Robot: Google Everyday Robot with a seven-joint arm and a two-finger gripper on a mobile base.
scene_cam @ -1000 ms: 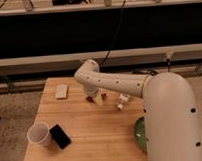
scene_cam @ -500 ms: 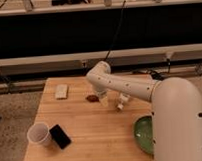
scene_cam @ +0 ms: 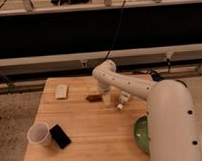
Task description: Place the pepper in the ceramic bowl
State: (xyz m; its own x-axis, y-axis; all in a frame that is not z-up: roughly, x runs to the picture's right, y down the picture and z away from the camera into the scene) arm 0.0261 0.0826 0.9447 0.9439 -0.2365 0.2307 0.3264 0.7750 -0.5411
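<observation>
The dark red-brown pepper lies on the wooden table, near the back middle. My gripper hangs from the white arm and is down at the table, just right of the pepper, close to or touching it. The green ceramic bowl sits at the table's front right, partly hidden behind my arm's large white body.
A white cup and a black phone are at the front left. A pale flat block lies at the back left. A small white bottle lies right of the gripper. A dark wall and rail stand behind the table.
The arm's elbow and the gripper have shifted to the right, ending just right of the pepper. The pepper has stayed where it was.
</observation>
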